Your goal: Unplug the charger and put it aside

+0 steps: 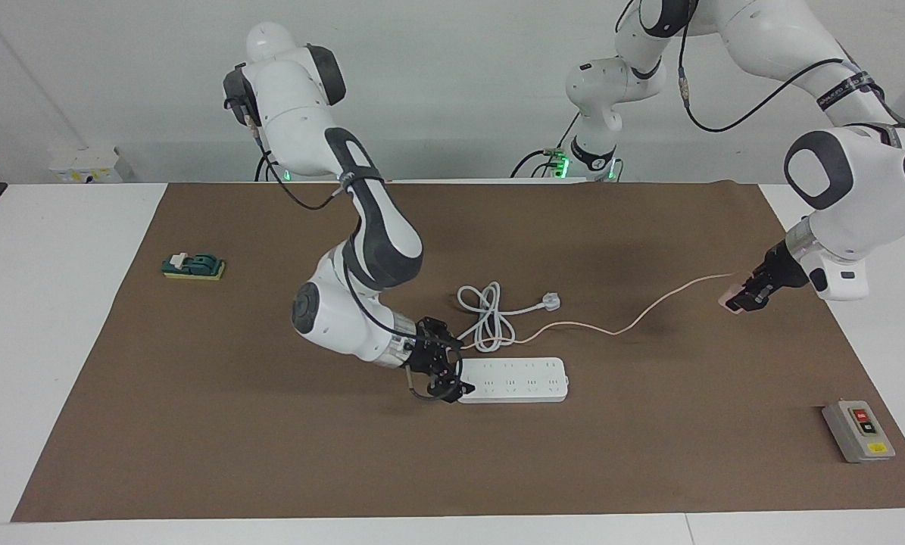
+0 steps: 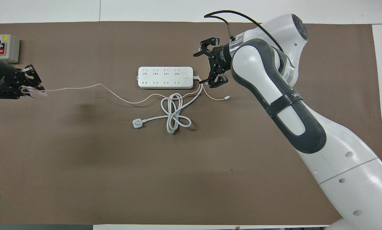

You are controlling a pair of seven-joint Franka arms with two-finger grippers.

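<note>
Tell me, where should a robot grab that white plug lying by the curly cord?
Probably by its chunky body, coming straight down from above. The white plug lies low on the brown mat, with bare mat around it except where its cord leaves, so fingers could close on its two side faces. Its thick white cord runs off toward the coil, so stay clear of that end.
</note>
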